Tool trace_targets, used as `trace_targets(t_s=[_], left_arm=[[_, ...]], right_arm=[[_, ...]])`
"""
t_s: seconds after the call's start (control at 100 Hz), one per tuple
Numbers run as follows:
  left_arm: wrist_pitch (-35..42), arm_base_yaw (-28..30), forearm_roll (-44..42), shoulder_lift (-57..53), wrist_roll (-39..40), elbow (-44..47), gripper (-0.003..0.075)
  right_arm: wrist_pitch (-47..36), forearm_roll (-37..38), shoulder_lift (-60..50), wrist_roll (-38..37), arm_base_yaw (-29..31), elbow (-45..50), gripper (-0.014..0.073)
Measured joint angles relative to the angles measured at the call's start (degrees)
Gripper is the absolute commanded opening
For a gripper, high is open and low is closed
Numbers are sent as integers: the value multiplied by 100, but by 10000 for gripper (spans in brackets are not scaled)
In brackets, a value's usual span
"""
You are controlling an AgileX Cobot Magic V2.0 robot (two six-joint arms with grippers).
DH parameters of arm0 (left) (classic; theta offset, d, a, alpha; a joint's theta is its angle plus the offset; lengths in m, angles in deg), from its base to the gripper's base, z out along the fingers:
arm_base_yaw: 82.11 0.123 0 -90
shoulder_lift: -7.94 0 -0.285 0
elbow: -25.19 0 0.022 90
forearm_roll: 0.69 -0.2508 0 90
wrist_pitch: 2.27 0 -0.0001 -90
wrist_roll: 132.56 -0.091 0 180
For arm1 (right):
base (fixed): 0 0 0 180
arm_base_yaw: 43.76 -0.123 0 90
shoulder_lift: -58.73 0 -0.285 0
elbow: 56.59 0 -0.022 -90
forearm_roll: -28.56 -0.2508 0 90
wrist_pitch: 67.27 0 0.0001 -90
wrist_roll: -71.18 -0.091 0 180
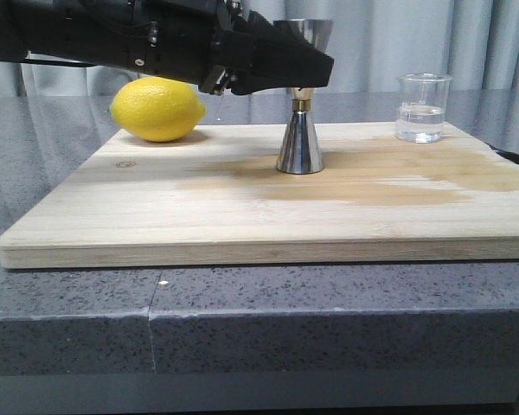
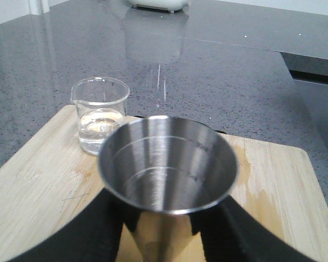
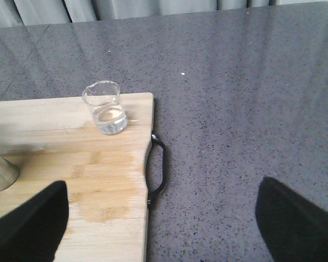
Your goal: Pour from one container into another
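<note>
A speckled grey desk [image 1: 69, 311] is seen nearest the front camera, carrying a pale wooden cutting board [image 1: 156, 216] marked by a darker damp stain across its middle and right. At the board's centre, the steel jigger [image 1: 299, 143] is stood upright on its lower cone, its gold waist band visible just below the black left gripper [image 1: 281, 60], which reaches in from the left at the height of the upper cone. In the left wrist view, the jigger's open upper cup [image 2: 169, 164] is framed between the two dark fingers [image 2: 82, 234], one on each side of the narrowing cone; the jaws are closed on the jigger, gripping it. A lemon [image 1: 157, 108] is seen toward the board's far left, partly under the arm. Near the far right corner of the board, well apart from the jigger, the clear glass beaker [image 1: 423, 108] is stood upright with a shallow layer of clear liquid inside. In the right wrist view, the right gripper [image 3: 164, 218] is shown held above the board's handled edge and the desk, its jaws spread wide and empty, with the beaker [image 3: 105, 108] beyond them. Grey curtains [image 1: 467, 39] close the background.
</note>
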Motion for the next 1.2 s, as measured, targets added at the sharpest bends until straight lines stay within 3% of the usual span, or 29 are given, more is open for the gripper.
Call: trace_targets(t_s=[0.21,0.35,0.63,0.86,1.2], left_arm=[[-417,0,-11,0,11,-26,208],[-661,0,-24,0,11,-120,208],[-914,0,-34,0,11,-120,208],[-924,0,-34,0,11,-120,208],[-924,0,-36,0,11,-120,208]], right_arm=[[-11,-4,0,0,0,0,624],[-194,-395,45,480,-14,0,624],[-851,-901,888,989,-619,0,624],[-2029,-953,1963,1011,-1401,0,624],[-4107,-985,3442,1030,-1559,205,624]])
